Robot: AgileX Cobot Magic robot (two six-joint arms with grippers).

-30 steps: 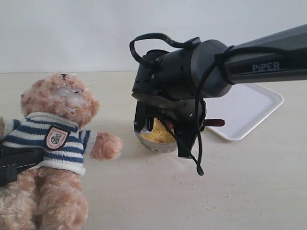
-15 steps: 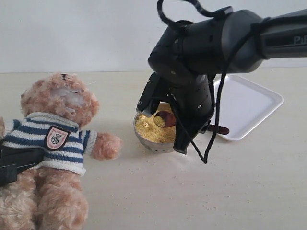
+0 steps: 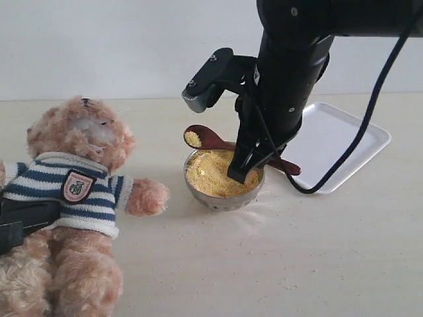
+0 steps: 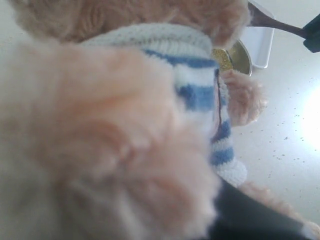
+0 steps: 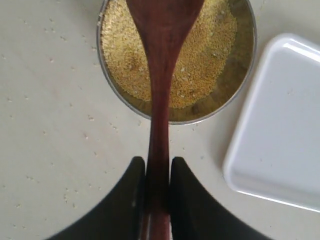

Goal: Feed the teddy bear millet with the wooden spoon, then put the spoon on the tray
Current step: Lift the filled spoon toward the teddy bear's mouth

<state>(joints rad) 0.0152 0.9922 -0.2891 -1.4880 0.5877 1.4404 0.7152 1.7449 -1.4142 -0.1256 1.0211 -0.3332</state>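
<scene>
The right tool (image 5: pixel 157 164) is clamped on the slim handle of the wooden spoon (image 5: pixel 161 95), one dark finger pressed to each side of the shaft. In the exterior view we see the spoon held almost level. Its oval end sits just above the rim of the steel bowl (image 3: pixel 221 200) on the bear's side and carries a small dab of millet (image 3: pixel 193 138). The rest of the grain fills the bowl directly under the tool. The handle's far end pokes out past the fingers toward the tray (image 3: pixel 344 142), which lies on the bench (image 3: pixel 277 264) just beside the bowl.

The teddy bear (image 3: pixel 73 191) leans back at the left of the bench, well apart from the spoon, with one paw stretched toward the bowl. The right arm (image 3: pixel 291 72) drops steeply from above, its wrist bent down over the bowl, and a cable (image 3: pixel 370 125) loops in front of it.

The left tool (image 3: pixel 18 223) shows only as a dark shape at the bear's waist. Fur fills its wrist view, so we cannot tell how its jaws stand.
</scene>
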